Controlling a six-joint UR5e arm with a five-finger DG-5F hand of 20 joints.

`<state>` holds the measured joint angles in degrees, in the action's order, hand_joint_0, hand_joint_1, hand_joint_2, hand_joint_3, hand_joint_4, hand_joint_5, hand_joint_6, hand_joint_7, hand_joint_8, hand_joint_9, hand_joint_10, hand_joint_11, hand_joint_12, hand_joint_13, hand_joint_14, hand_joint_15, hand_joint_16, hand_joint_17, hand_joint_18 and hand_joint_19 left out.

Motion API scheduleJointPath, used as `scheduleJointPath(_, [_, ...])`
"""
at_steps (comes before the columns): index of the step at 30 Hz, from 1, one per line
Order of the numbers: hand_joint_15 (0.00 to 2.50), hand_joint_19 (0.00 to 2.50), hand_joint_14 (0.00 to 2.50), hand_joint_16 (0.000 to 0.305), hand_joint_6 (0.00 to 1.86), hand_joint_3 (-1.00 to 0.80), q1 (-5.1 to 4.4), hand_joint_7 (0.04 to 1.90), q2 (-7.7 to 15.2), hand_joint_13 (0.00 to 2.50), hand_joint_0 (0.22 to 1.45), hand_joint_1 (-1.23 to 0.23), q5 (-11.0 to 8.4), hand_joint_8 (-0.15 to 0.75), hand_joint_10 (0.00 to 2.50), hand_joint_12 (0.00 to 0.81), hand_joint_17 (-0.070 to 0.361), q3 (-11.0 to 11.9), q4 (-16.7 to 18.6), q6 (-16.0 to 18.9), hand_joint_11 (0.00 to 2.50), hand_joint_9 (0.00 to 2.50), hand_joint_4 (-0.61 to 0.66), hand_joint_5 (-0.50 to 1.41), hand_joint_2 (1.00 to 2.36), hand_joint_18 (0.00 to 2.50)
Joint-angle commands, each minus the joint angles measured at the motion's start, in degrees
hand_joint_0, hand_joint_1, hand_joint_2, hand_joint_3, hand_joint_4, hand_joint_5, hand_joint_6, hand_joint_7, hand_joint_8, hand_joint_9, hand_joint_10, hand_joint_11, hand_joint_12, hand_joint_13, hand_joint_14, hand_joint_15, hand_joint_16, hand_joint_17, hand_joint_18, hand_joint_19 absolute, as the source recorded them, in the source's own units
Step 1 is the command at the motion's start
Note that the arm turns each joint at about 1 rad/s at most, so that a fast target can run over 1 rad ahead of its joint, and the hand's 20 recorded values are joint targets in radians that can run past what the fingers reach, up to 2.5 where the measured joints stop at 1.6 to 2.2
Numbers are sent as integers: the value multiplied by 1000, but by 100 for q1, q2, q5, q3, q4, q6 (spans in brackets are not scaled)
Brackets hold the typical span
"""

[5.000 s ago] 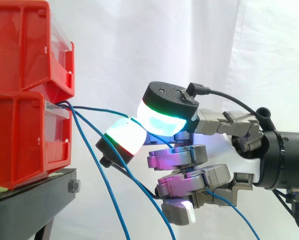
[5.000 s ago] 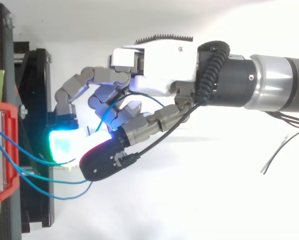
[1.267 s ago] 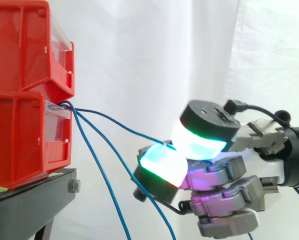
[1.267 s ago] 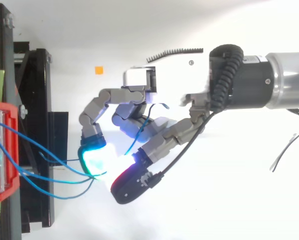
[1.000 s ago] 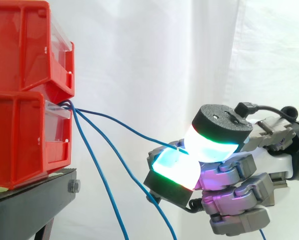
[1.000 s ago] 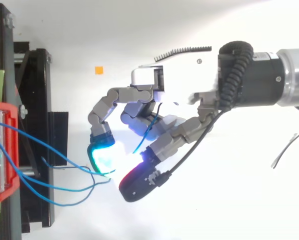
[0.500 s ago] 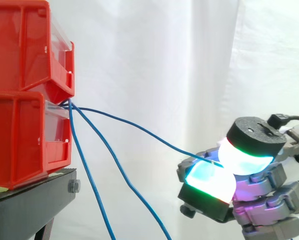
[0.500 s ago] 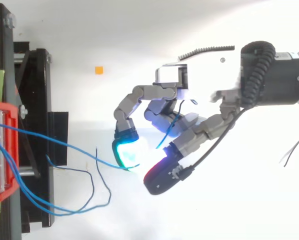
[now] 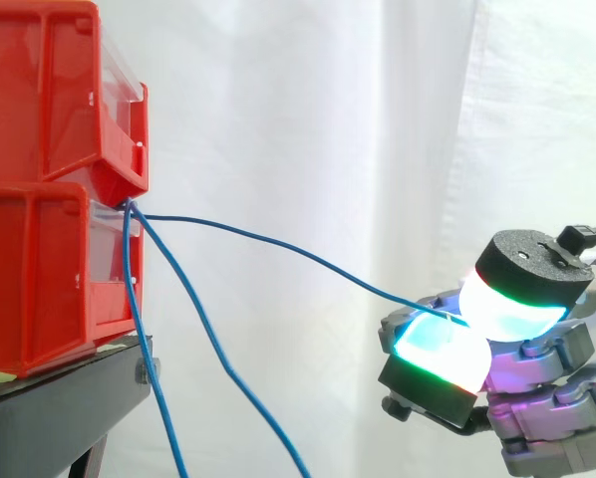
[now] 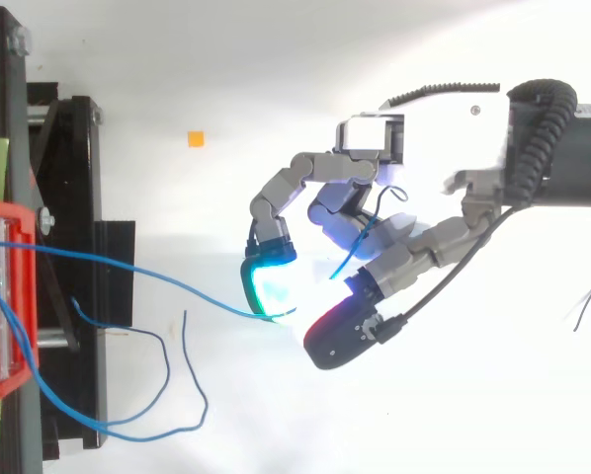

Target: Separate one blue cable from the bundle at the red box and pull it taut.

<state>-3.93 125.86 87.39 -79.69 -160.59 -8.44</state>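
**Step in hand – tensioning.** One blue cable (image 9: pixel 308 257) is pinched between two glowing pads of the fingers (image 9: pixel 433 363), which are closed on it. The other fingers of the hand (image 10: pixel 429 138) are curled beneath. The cable runs from the mouth of the lower red bin (image 9: pixel 39 269), where the upper red bin (image 9: pixel 39 90) overhangs it, across open air and down to the pinch, well apart from the bin. A shallow curve is visible along the span in both views, so the cable is judged separated but not yet fully taut. The other blue cables (image 9: pixel 193 319) hang slack from the same opening and loop loosely near the stand in the top view.

**Next move.** Further travel away from the bin is called for, with the pinch held firm, until the curve is drawn out. Slippage through the pads is the likely fault.

**Surroundings.** The bins are carried on a black stand (image 9: pixel 69 398) – a white curtain (image 9: pixel 298 119) is hung behind. A small orange marker (image 10: pixel 195 138) lies on the white floor.
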Motion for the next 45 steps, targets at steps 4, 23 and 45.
scheduleJointPath(4, [1190,1513,1308,64,883,-26,-11,1062,0,1179,602,-872,-65,241,2500,423,144,-2,265,-281,1243,936,-114,-23,1005,1204])
scheduleJointPath(23, [1209,1500,1266,65,882,-10,-2,1068,-8,1198,602,-878,-73,242,2500,420,146,-2,265,-325,1239,963,-122,-21,1004,1212])
scheduleJointPath(45, [1219,1500,1230,65,884,-13,-2,1053,0,1204,599,-875,-73,250,2500,424,146,-2,247,-325,1267,989,-128,-24,1006,1230])
